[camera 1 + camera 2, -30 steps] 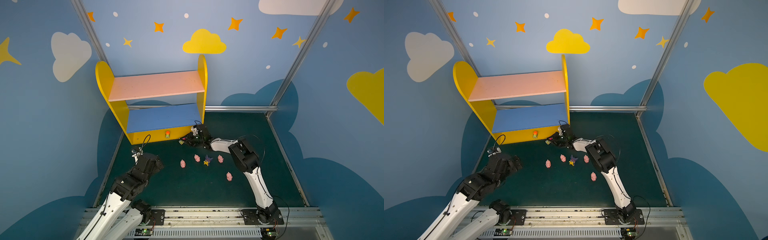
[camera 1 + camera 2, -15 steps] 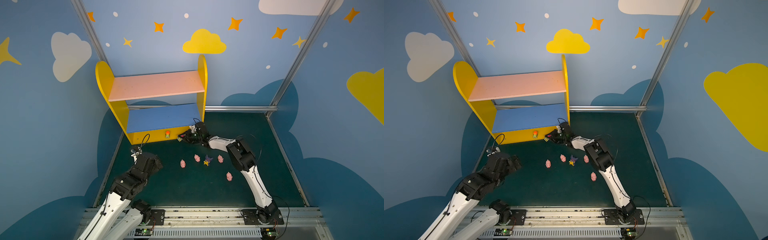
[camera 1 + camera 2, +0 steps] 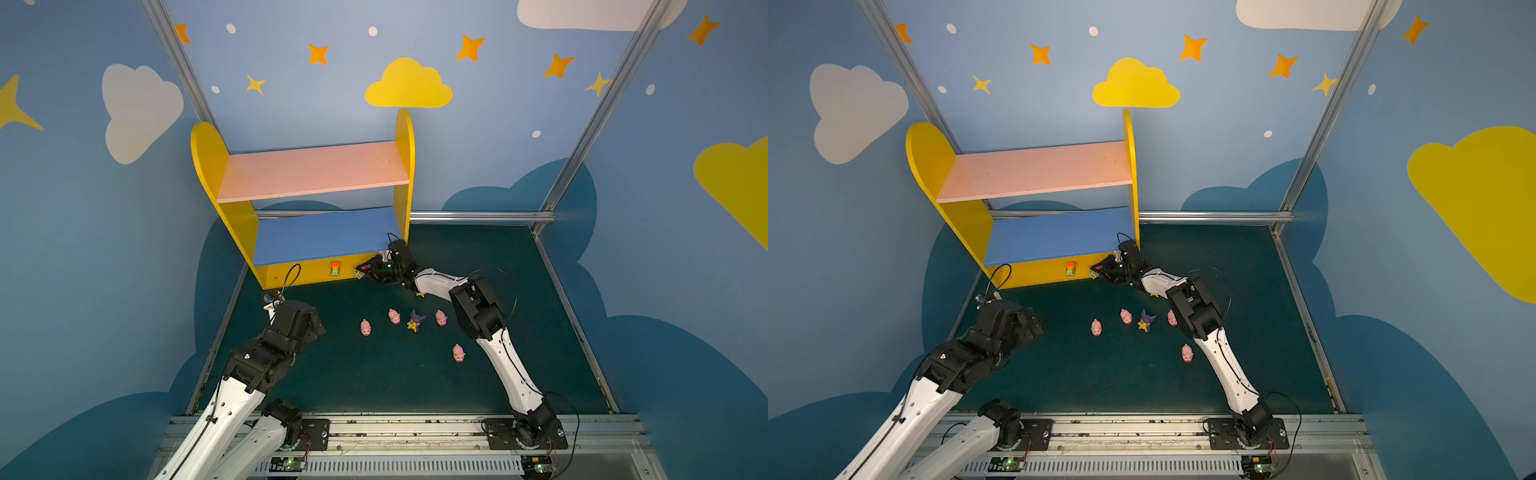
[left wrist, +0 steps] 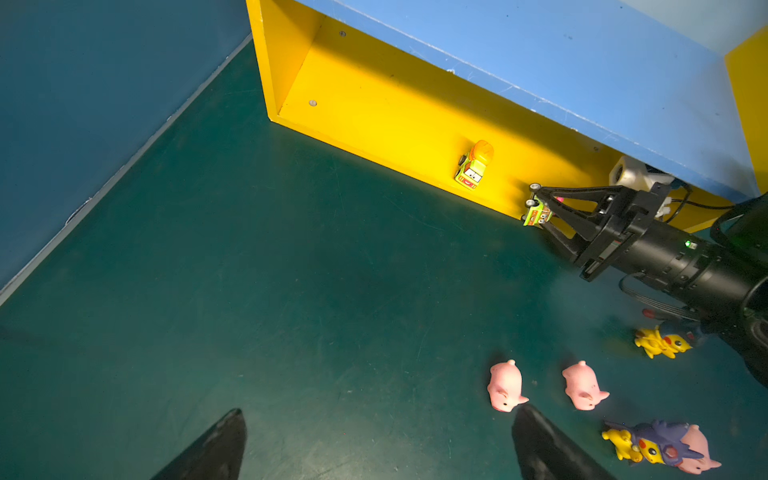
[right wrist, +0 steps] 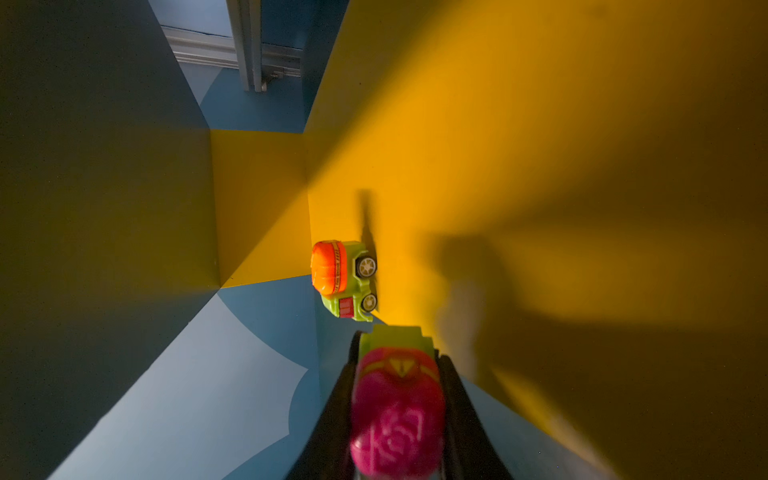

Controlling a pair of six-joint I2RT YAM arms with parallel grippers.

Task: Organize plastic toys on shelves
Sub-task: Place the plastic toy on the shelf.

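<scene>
Nearest, at the lower left of both top views, the left gripper [image 4: 380, 419] hangs over the mat [image 3: 332, 382] with its jaws wide apart and nothing between them. In its wrist view two pigs [image 4: 505, 386] lie just beyond one fingertip. Mid-frame, all four pigs and a purple-headed figure [image 3: 415, 321] lie loose on the mat, and a second figure [image 3: 420, 294] lies partly under the right arm. Farther up, the right gripper [image 4: 544, 208] is clamped on the pink car [image 5: 399, 399], reaching in low at the front edge of the base [image 3: 299, 272] of the shelf. Over the last second it has moved up the frame and slightly leftward at that edge, closing on the orange car [image 3: 335, 268], which already stands on the base. The two cars are now near but apart. The left arm has shifted slightly up the frame, and the loose toys have not moved. From this I judge that the pink car is about to be set down beside the orange one, so the cars seem meant for the base. Whether its wheels touch the base yet I cannot tell. Behind and above, the blue board [image 3: 324, 235] and pink board [image 3: 311, 168] are bare, so pigs and figures are yet to be shelved.
</scene>
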